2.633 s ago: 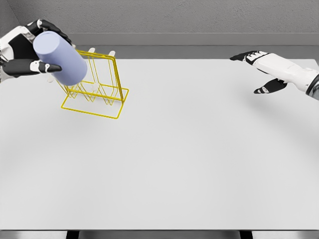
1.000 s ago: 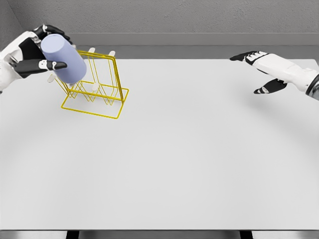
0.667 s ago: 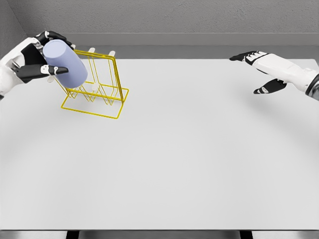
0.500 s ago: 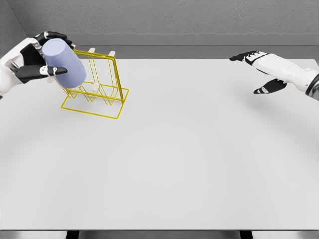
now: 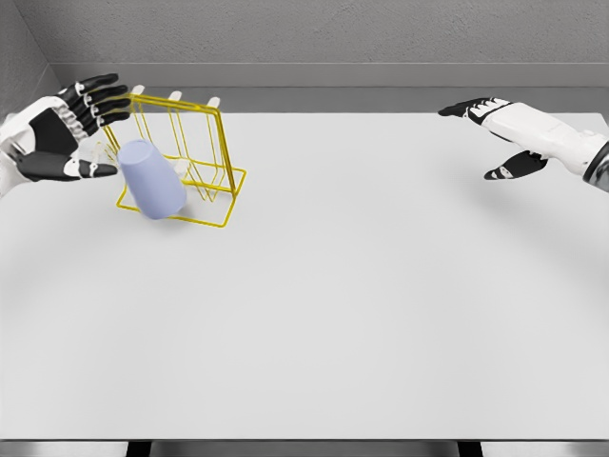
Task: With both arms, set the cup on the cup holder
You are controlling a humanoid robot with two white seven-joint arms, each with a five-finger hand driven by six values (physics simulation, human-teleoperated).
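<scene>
The lavender cup [image 5: 152, 179] sits tilted on the front left part of the yellow wire cup holder [image 5: 203, 143], over one of its pegs, at the far left of the white table [image 5: 333, 286]. My left hand [image 5: 71, 129] hovers just left of the cup with fingers spread, holding nothing and apart from it. My right hand [image 5: 495, 133] hangs open over the table's far right, far from the holder.
White-tipped pegs stick up along the holder's top back edge. The table's far edge meets a grey wall behind the holder. The table's near edge runs along the bottom of the view.
My left hand let go of the cup and spread its fingers. The cup dropped from the raised grasp down onto the holder's front left. The right arm has not moved.
</scene>
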